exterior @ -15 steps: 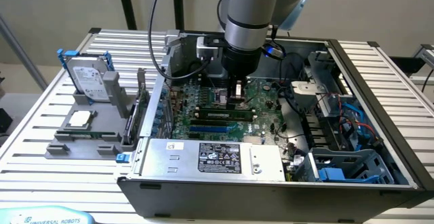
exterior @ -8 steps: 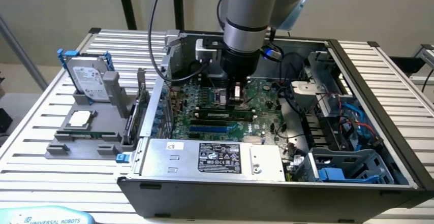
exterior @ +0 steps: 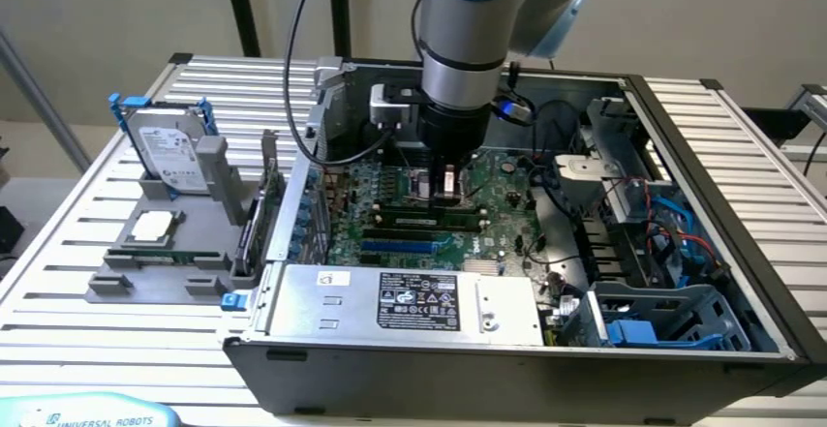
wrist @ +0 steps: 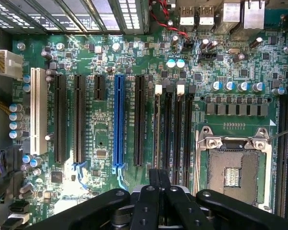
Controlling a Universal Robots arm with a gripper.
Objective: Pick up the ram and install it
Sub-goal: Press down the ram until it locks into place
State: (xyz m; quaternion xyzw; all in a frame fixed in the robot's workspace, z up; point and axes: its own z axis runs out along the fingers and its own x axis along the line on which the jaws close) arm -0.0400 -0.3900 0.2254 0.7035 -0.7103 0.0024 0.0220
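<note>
Vertically posed arm — end effector [exterior: 446, 187] low over motherboard [exterior: 498, 180] — fingers together.

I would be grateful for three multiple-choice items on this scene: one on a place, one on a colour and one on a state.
1. Where is the gripper?
A. Above the hard drive
B. Over the motherboard inside the case
C. Over the bare table

2. What colour is the one long slot that stands out among the black ones?
A. Blue
B. Red
C. Yellow

3. In what state is the processor socket?
A. Holding a silver chip
B. Under a cooler
C. Empty

Answers:
1 B, the gripper hangs over the motherboard, within the case.
2 A, the slot is bright blue.
3 C, the processor socket shows its bare contact field.
</note>
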